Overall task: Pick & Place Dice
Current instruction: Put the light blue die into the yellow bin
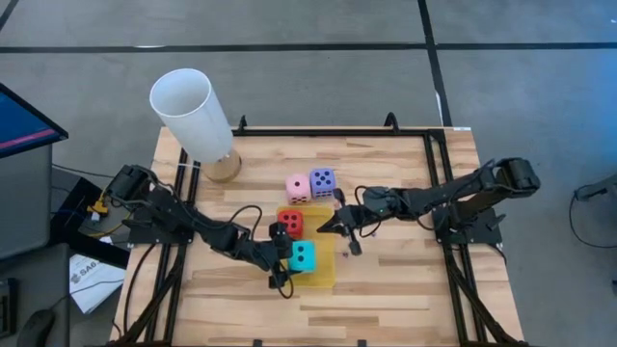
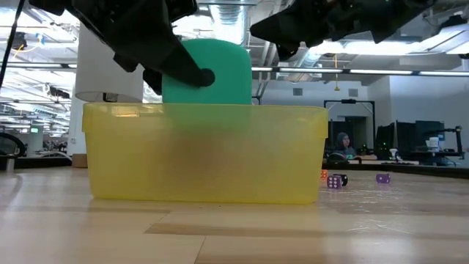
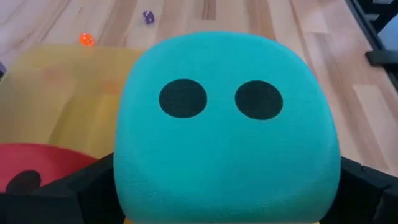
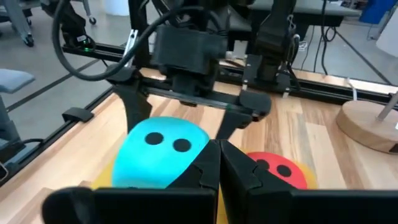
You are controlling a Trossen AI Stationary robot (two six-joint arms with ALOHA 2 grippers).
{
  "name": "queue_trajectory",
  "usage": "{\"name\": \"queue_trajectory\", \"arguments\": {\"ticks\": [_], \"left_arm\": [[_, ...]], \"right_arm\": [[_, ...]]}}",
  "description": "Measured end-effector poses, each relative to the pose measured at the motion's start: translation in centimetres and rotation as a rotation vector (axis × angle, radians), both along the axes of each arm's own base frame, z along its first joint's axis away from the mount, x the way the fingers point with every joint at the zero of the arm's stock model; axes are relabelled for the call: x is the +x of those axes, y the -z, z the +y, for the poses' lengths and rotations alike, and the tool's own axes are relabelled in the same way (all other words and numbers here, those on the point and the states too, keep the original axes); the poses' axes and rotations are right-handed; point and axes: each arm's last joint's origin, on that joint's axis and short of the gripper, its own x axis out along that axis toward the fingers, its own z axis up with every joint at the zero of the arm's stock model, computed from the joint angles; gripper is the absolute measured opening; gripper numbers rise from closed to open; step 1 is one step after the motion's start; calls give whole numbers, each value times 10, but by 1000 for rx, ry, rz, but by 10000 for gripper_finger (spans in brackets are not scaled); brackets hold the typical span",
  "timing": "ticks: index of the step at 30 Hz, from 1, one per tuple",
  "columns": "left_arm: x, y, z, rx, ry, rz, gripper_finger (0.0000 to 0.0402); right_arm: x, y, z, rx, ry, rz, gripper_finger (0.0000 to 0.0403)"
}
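- High view: the left gripper point(image 1: 292, 256) is clamped on the cyan die point(image 1: 303, 255), which sits over the yellow tray point(image 1: 326, 273) near the middle of the wooden table point(image 1: 405, 280). The red die point(image 1: 289, 224) lies at the tray's far end, just beside the cyan one. The pink die point(image 1: 298, 187) and purple die point(image 1: 323, 181) stand side by side on the bare wood beyond the tray, touching or nearly so. The right gripper point(image 1: 331, 226) hovers at the tray's right edge, close to the red die; its fingers look pressed together on nothing. A tall white cylinder point(image 1: 191, 116) on a round wooden base point(image 1: 223, 169) stands at the far left corner.
- Low view: the yellow tray point(image 2: 205, 154) fills the foreground and hides whatever is inside it. The cyan die point(image 2: 209, 72) shows above its rim, with dark left-arm fingers point(image 2: 179, 70) against its side. Tiny dice point(image 2: 335, 180) lie on the table past the tray's right end. A person point(image 2: 342, 144) sits in the room behind.
- Left wrist view: the cyan die point(image 3: 227, 130) blocks most of the picture, two pips up, held between the dark fingers point(image 3: 59, 202). Part of the red die point(image 3: 37, 171) shows alongside, and a tiny orange die point(image 3: 87, 40) and a tiny purple die point(image 3: 148, 17) lie on the wood beyond the tray.
- Right wrist view: the right gripper point(image 4: 219, 149) has its fingertips meeting, empty, in front of the cyan die point(image 4: 163, 152) and the red die point(image 4: 278, 168). The left arm stands behind them, straddling the cyan die.
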Motion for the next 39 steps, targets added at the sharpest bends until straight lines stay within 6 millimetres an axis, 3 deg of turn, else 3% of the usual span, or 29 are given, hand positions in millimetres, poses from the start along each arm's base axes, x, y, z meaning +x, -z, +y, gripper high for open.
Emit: {"name": "queue_trajectory", "arguments": {"ticks": [11, 34, 39], "left_arm": [[1, 4, 9, 5, -29, 14, 391], [1, 3, 9, -1, -31, 1, 392], [2, 2, 9, -7, -30, -13, 392]], "right_arm": [[-1, 2, 0, -2, 0, 19, 0], [0, 2, 0, 11, 3, 22, 0], [13, 18, 4, 51, 7, 3, 0]]}}
